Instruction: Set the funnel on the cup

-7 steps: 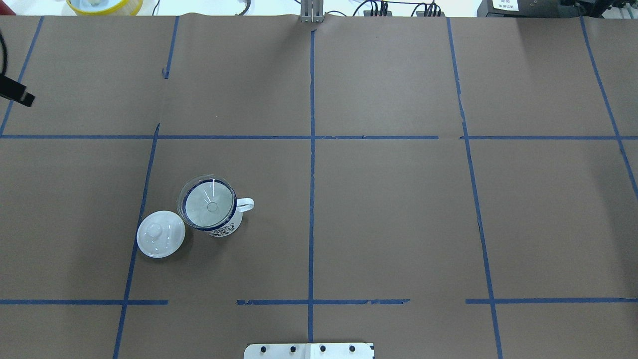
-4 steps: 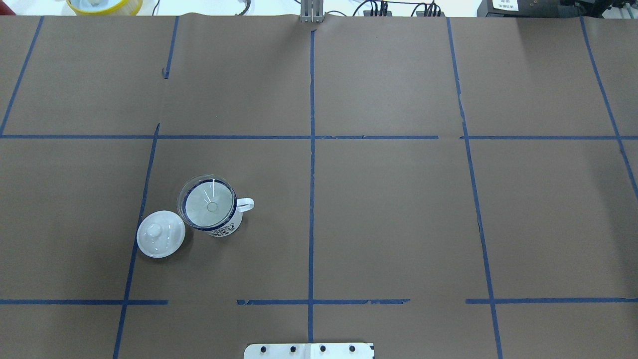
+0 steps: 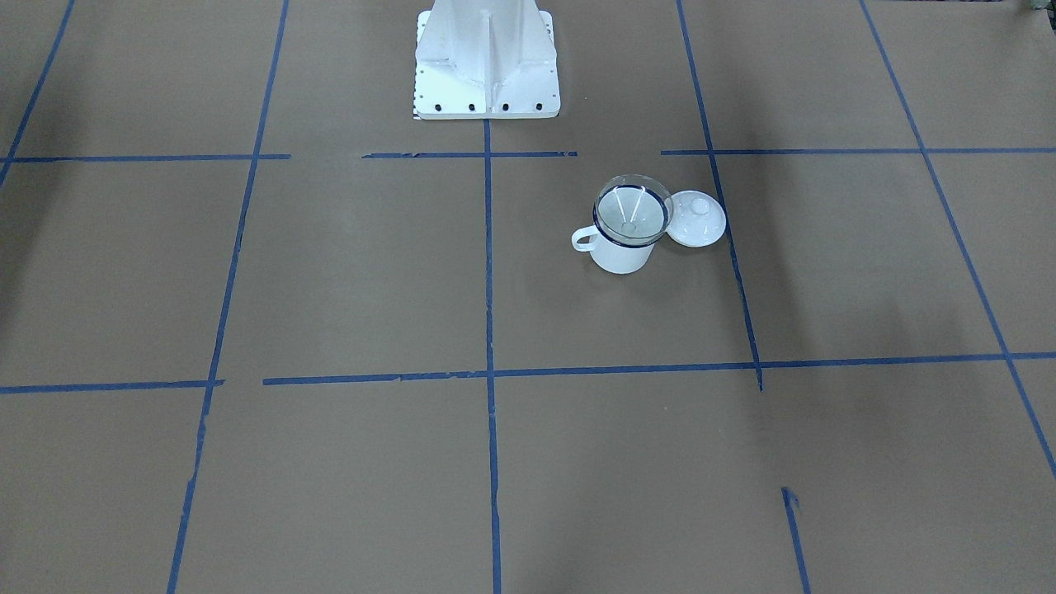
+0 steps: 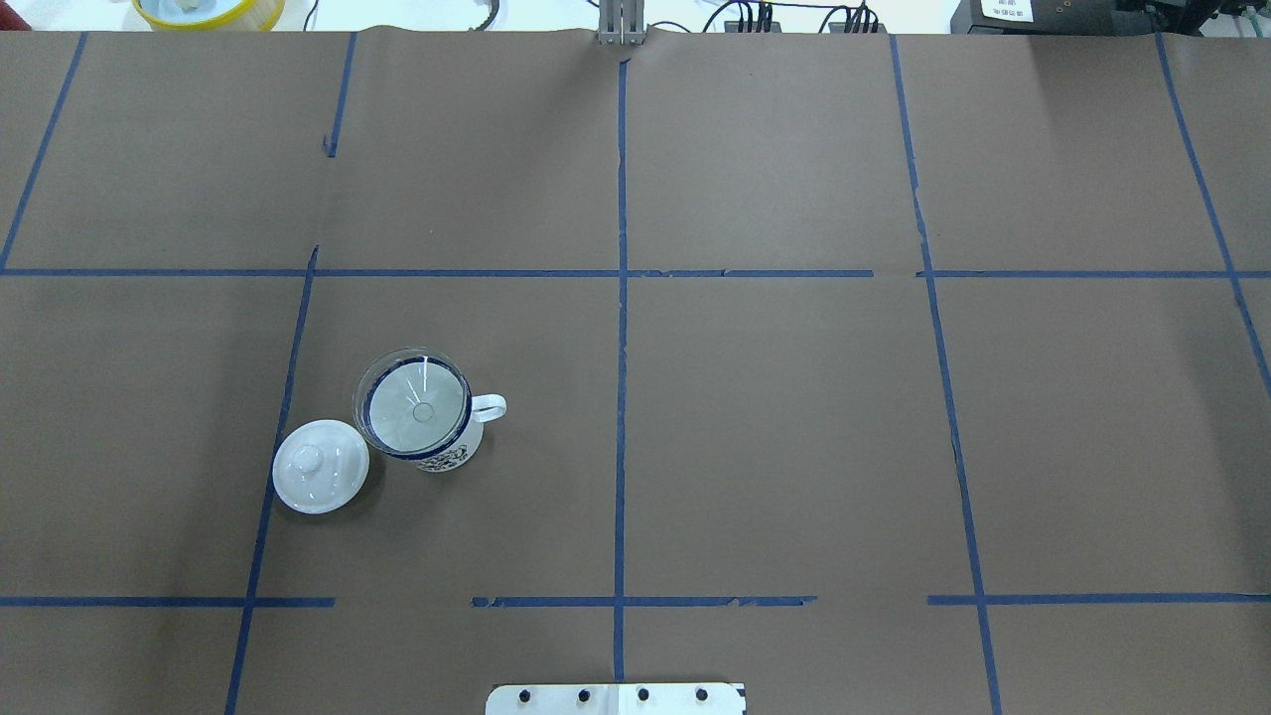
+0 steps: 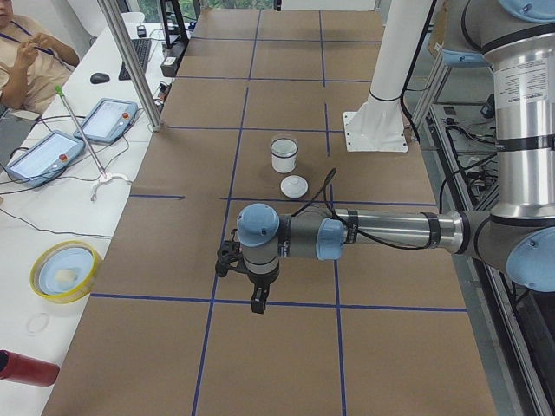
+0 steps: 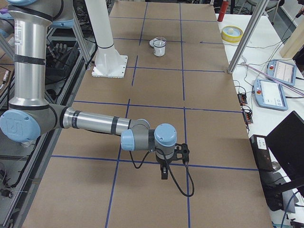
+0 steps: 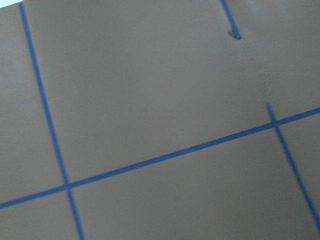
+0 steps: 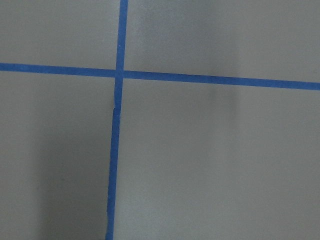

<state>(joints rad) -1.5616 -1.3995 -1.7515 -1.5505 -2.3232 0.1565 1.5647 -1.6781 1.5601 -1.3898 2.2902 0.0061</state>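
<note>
- Stretching wide: table (image 4: 794, 447), brown paper gridded with blue tape.
- Hanging over opposite table ends, well apart from the cup (image 4: 449, 455): left gripper (image 5: 257, 302), right gripper (image 6: 164, 173); finger spread impossible to tell.
- Standing upright on the robot's left half: cup.
- Sitting in the cup's mouth: funnel (image 4: 417, 405).
- Lying just beside the cup: lid (image 4: 320, 481).

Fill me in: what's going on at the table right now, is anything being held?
Nothing is being held. The funnel sits upright in the mouth of the cup, and a white lid lies on the table right beside the cup. The left gripper and the right gripper each hang over bare table far from the cup. From the side views I cannot tell whether their fingers are open or shut.
</note>
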